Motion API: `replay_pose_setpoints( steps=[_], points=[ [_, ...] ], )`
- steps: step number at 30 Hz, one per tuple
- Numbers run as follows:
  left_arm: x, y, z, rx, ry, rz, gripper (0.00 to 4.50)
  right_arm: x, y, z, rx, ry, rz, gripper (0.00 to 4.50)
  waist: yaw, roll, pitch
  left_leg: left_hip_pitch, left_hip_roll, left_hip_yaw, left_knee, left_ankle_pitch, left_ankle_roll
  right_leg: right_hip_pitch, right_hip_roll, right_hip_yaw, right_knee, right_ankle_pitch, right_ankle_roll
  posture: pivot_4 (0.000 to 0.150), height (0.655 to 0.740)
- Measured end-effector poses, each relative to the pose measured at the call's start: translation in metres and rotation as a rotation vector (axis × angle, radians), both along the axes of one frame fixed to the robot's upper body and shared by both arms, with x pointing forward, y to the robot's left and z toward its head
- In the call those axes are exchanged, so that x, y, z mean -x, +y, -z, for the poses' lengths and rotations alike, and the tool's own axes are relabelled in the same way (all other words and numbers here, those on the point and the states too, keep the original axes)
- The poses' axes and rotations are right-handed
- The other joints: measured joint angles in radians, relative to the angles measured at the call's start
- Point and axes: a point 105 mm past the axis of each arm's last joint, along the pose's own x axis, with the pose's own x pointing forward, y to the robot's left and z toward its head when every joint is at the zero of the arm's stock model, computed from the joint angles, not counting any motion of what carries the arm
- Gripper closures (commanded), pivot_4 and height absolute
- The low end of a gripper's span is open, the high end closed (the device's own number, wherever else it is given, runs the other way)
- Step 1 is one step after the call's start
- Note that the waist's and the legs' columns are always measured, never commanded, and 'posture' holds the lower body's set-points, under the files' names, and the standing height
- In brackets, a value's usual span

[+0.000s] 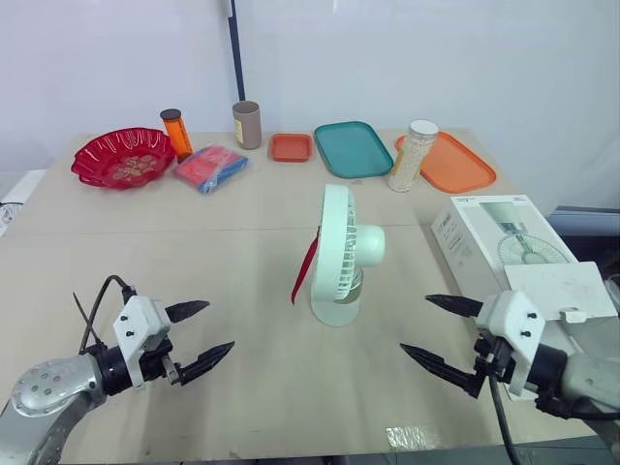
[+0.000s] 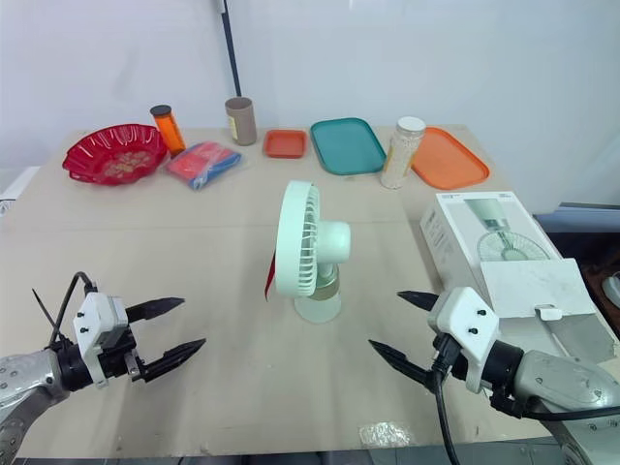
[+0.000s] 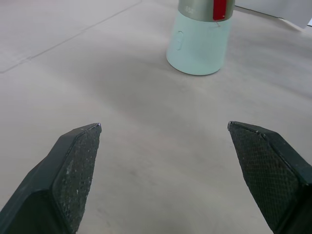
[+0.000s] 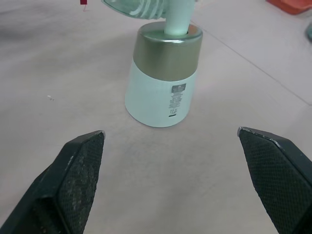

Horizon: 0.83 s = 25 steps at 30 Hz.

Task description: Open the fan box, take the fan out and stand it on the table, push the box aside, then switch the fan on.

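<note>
Already upright, the fan (image 1: 341, 254) stands on its small tapered base (image 4: 163, 83) in the middle of the table (image 1: 252, 223), between the two grippers and apart from both. It looks like light, smooth plastic, top-heavy under the wide grille, so a push high up would likely tip it. The base or its metallic collar seems the safer hold while pressing the small oval (image 3: 179, 40) on the base, probably the switch. A red ribbon (image 1: 306, 271) hangs from the grille. The left gripper (image 1: 219, 325) and right gripper (image 1: 415, 323) hover with fingers spread, empty. The box (image 1: 504, 242) lies at the robot's right, flap open.
</note>
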Motion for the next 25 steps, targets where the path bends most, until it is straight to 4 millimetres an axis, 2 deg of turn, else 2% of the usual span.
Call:
replay_pose_setpoints(
  steps=[12,25],
  points=[
    [0.007,0.004,0.005,-0.022,-0.010,-0.019,0.07,0.002,-0.006,0.006,-0.006,0.017,0.015,0.00,0.001,-0.001,0.000,0.000,0.000,0.001,0.000,0.000,0.001,0.000,0.000,0.001,0.000,0.000,0.000,0.150,0.7400],
    [0.002,0.001,0.001,-0.039,-0.035,-0.008,0.07,0.007,-0.011,0.014,0.005,0.027,0.038,0.00,0.001,-0.001,0.000,0.001,0.000,0.001,0.000,0.000,0.001,0.000,0.000,0.001,0.000,0.000,0.000,0.150,0.7400]
  ],
)
